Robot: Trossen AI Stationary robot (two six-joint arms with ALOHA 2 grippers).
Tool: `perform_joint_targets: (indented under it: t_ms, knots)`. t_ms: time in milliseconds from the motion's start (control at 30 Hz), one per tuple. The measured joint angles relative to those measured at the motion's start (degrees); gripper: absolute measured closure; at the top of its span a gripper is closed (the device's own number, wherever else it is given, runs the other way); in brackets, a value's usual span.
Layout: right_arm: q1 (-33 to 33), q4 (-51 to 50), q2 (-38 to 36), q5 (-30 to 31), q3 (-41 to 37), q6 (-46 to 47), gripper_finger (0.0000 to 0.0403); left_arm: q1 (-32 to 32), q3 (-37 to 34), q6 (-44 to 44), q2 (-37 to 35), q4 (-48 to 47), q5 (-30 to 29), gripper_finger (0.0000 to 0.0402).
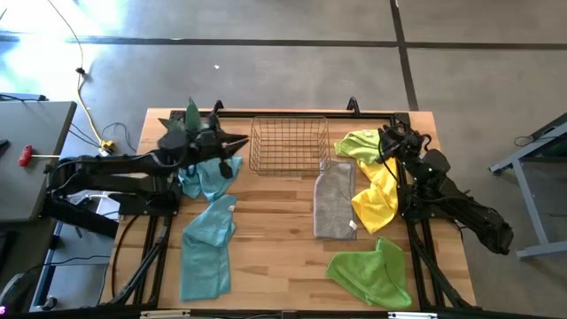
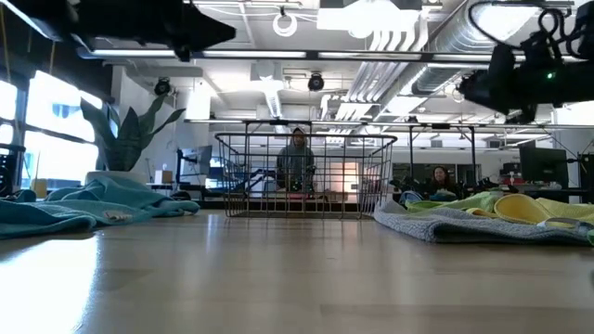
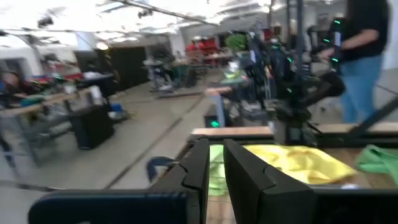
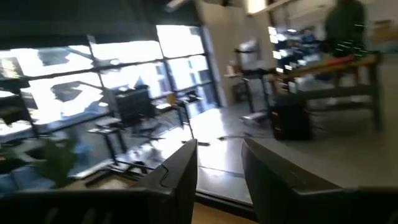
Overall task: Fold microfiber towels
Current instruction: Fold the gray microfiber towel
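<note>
1. Both arms are hovering high over the bench (image 1: 283, 266), apparently between steps, with nothing in hand.
2. The left pincer (image 3: 214, 174) is showing only a narrow gap, gripping nothing; the right pincer (image 4: 219, 171) is standing wider apart, also empty.
3. The towels are lying loose: teal towels (image 1: 206, 239) left, grey towel (image 1: 335, 202), yellow towel (image 1: 376, 199) and lime towels (image 1: 370, 268) right.
4. The wire basket (image 1: 289, 146) is sitting at the far edge; people are sitting in the workshop beyond.

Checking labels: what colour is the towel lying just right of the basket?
Grey towel, clearest in the high view.
</note>
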Motion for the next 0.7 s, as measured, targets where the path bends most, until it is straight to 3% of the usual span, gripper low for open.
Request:
perform_joint_targets:
  t_ms: [100,200,467,700]
  knots:
    - [0.0,4.7,0.0,-7.1,0.0,1.8,0.0284,-0.5,1.6,-1.9,5.1,3.4,3.9,0.0362]
    - [0.0,7.5,0.0,-9.8,0.0,5.3,0.0284,-2.1,3.0,-2.6,9.8,6.2,6.7,0.0362]
    - [0.0,9.1,1.9,-11.1,0.0,7.8,0.0284,-7.3,8.0,-2.6,20.8,9.2,7.7,0.0362]
    - [0.1,10.2,8.7,-11.7,0.6,7.4,0.0284,-8.7,11.8,-2.6,26.7,9.3,6.8,0.0362]
